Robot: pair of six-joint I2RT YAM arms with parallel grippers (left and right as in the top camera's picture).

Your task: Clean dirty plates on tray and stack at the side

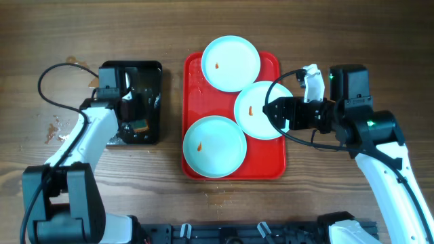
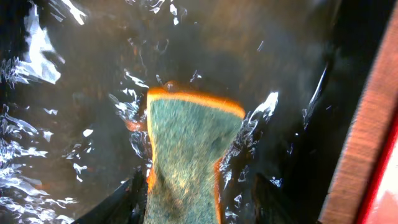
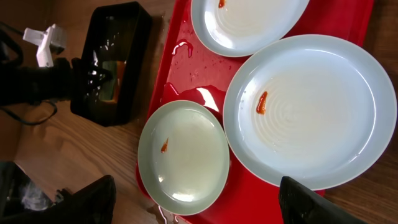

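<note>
The sponge [image 2: 185, 158] runs off the left wrist view's bottom edge, hiding the left gripper's [image 2: 193, 202] grip.

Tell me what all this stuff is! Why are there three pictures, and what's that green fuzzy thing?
These are two robot arms at a wooden table. One picture looks down from above; the other two come from little cameras on each arm's wrist.

On the table is a red tray with three pale blue plates: top plate, middle plate and bottom plate. Each has a small orange smear.

The left gripper reaches into a black tray that looks wet. The green fuzzy thing is a sponge sitting between its jaws, which seem to grip it.

The right gripper hovers over the middle plate, jaws open, holding nothing.
</note>
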